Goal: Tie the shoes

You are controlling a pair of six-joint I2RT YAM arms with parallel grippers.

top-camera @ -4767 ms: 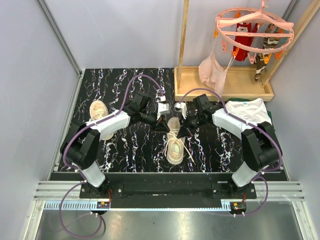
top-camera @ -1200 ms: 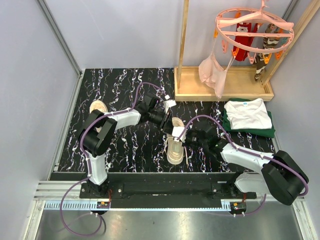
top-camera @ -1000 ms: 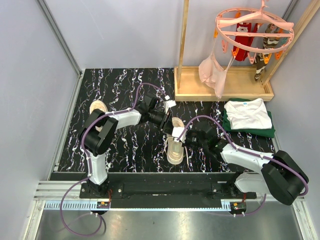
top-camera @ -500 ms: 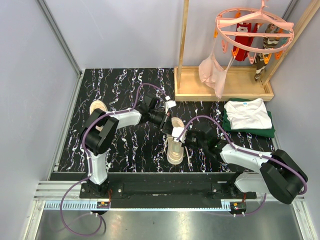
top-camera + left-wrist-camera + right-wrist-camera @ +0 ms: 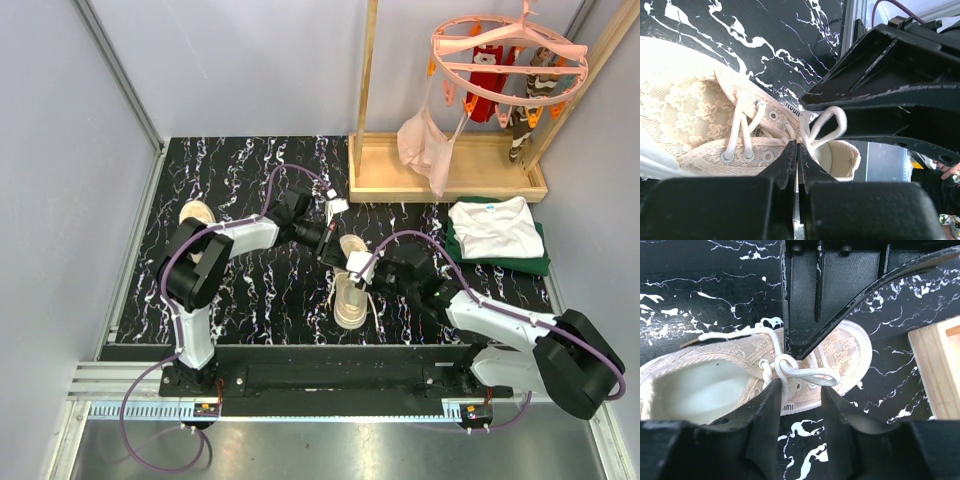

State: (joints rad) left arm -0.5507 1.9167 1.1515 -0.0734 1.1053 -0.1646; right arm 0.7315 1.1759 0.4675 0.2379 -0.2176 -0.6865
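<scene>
Top external view: both grippers meet over one shoe at mid-table.

One shoe (image 5: 349,298) lies on the black marbled table (image 5: 250,290). The other shoe (image 5: 196,213) sits well apart at its 10 o'clock, partly hidden by the left arm. The left gripper (image 5: 796,146) reaches in from 10 o'clock, fingers pressed together at the eyelets. Whether they pinch the white lace (image 5: 785,364) cannot be told. The right gripper (image 5: 800,389), at 2 o'clock, has its fingers apart, straddling the lace loop.
</scene>
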